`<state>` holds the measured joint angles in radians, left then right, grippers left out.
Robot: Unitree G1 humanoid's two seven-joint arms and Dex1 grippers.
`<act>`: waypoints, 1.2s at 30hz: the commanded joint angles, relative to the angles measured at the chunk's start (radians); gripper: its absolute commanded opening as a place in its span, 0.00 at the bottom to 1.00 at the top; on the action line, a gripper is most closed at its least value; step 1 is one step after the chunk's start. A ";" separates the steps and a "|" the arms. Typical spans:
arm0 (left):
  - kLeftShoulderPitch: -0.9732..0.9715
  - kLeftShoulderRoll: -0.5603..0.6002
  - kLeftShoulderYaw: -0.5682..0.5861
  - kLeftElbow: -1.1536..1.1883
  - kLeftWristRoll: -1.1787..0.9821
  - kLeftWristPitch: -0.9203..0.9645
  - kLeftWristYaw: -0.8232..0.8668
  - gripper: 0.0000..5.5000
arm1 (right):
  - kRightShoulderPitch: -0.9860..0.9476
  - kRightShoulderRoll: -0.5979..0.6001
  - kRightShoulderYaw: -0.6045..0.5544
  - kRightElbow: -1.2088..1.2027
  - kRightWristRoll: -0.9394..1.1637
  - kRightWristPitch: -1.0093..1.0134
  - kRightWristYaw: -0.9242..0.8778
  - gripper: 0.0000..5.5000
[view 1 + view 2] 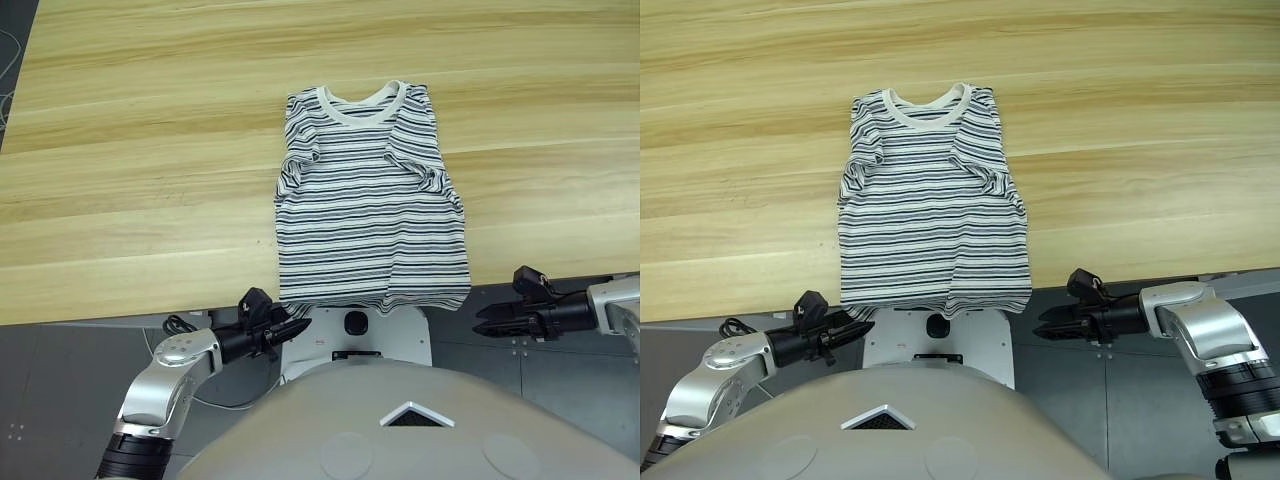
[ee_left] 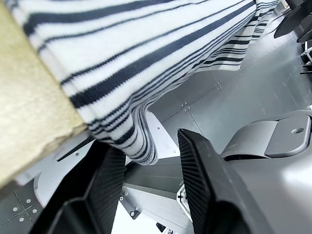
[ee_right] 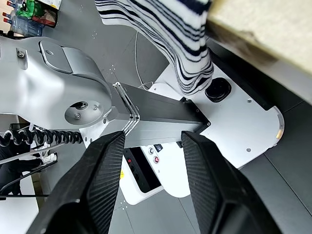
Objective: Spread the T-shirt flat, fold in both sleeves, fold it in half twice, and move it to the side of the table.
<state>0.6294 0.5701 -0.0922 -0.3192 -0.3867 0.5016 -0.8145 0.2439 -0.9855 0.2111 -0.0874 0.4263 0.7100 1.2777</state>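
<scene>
A navy-and-white striped T-shirt [image 1: 370,200] lies on the wooden table [image 1: 140,170], collar away from me, both sleeves folded in over the chest. Its hem hangs over the near table edge [image 2: 141,146] [image 3: 190,68]. My left gripper [image 1: 298,327] is below the table edge, with the hem's left corner between its fingers, open and holding nothing [image 2: 146,180]. My right gripper [image 1: 482,322] is below the edge too, a short way right of the hem's right corner, open and holding nothing [image 3: 151,146].
Bare wooden tabletop stretches wide on both sides of the shirt. Below the near edge is grey floor and a white base unit [image 1: 355,335]. A black cable [image 1: 180,325] loops by the left arm.
</scene>
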 commanded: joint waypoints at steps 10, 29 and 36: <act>0.008 0.007 0.014 0.033 0.002 -0.009 0.012 0.11 | -0.008 0.015 0.005 -0.008 -0.016 -0.019 -0.020 0.39; 0.044 0.079 0.053 0.003 -0.098 -0.115 -0.221 0.03 | -0.013 0.062 -0.018 -0.028 -0.034 -0.097 -0.077 0.39; 0.058 0.096 0.069 -0.024 -0.137 -0.125 -0.262 0.02 | -0.076 0.147 -0.035 0.017 -0.026 0.014 -0.201 0.60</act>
<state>0.6837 0.6515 -0.0364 -0.3241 -0.5098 0.3853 -1.0650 0.2162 -0.8700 0.2057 -0.0805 0.3975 0.6926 1.1359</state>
